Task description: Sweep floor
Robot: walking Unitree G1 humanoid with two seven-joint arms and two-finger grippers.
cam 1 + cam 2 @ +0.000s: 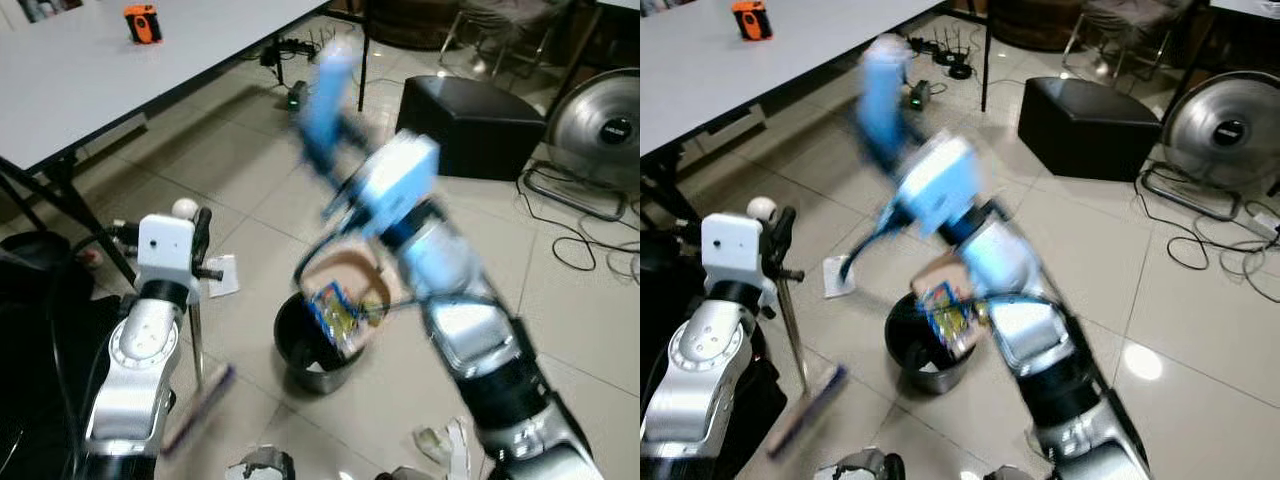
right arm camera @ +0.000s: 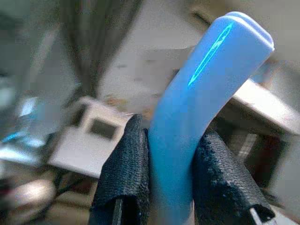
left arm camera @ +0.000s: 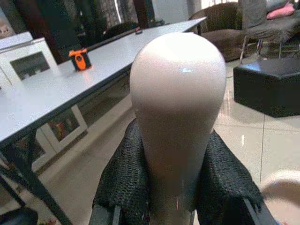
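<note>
My left gripper (image 1: 199,243) is shut on the thin broom handle (image 1: 197,340) just under its white knob (image 3: 178,108), low on my left. The broom's brush head (image 1: 200,408) rests on the tiles below. My right gripper (image 2: 171,187) is shut on the blue dustpan handle (image 1: 330,90), and its arm is blurred. A tan piece of rubbish sits in a black bin (image 1: 300,350) at the centre. A colourful wrapper (image 1: 335,315) sits at the bin's mouth, by the tan piece.
A grey table (image 1: 100,70) with an orange object (image 1: 143,23) stands at the far left. A black ottoman (image 1: 470,125), a floor fan (image 1: 600,125) and cables (image 1: 590,240) lie to the right. Paper scraps (image 1: 222,275) and crumpled litter (image 1: 440,440) lie around the bin.
</note>
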